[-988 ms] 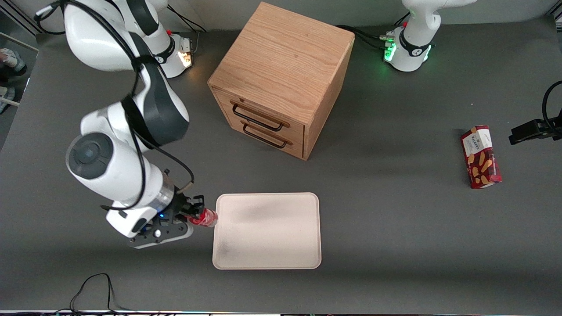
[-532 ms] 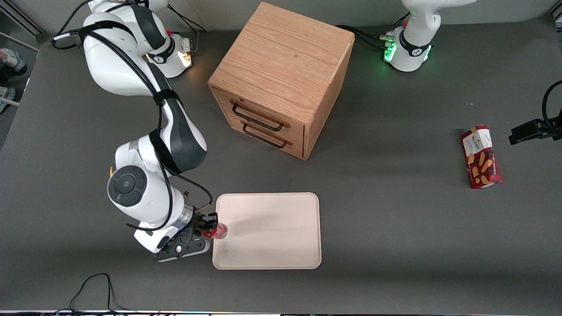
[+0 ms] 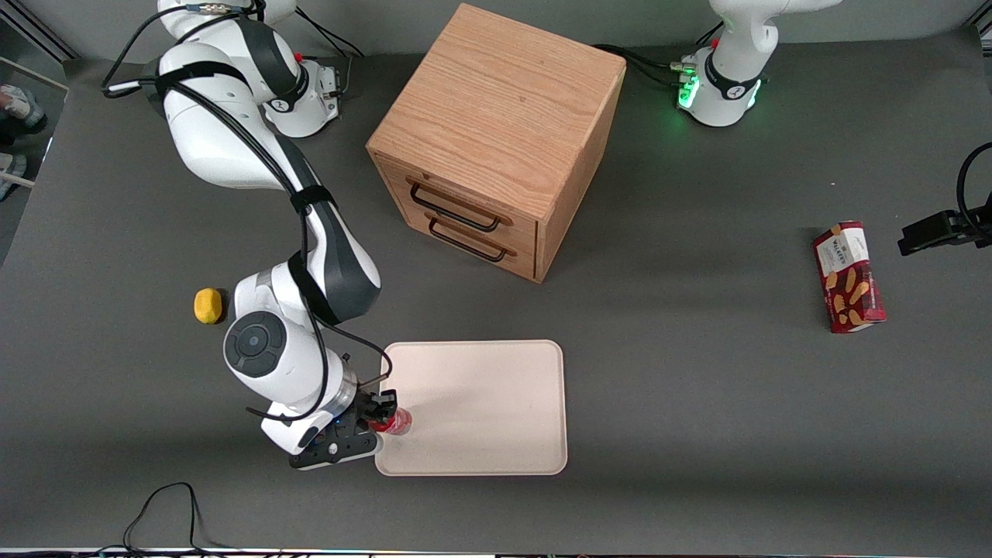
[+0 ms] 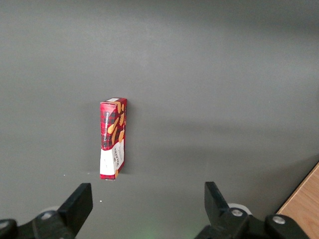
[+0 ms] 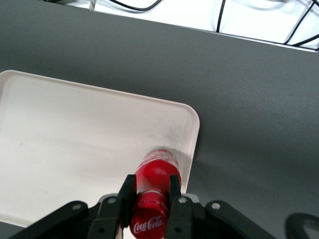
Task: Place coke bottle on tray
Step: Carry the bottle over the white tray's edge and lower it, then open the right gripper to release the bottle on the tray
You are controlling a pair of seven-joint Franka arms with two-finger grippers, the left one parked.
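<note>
The small red coke bottle (image 3: pixel 397 421) (image 5: pixel 158 172) is held by its neck in my right gripper (image 3: pixel 381 414) (image 5: pixel 150 191), whose black fingers (image 5: pixel 126 193) are shut just below the red cap. Its base is over the corner of the cream-white tray (image 3: pixel 496 387) (image 5: pixel 75 139) that lies nearest the front camera, toward the working arm's end. I cannot tell whether the base touches the tray.
A wooden two-drawer cabinet (image 3: pixel 496 136) stands farther from the camera than the tray. A yellow lemon-like object (image 3: pixel 207 305) lies beside my arm. A red biscuit box (image 3: pixel 848 277) (image 4: pixel 113 138) lies toward the parked arm's end of the table.
My gripper has carried the bottle from beside the tray's edge to over its corner, nearer the camera. The arm's shift has uncovered the yellow object.
</note>
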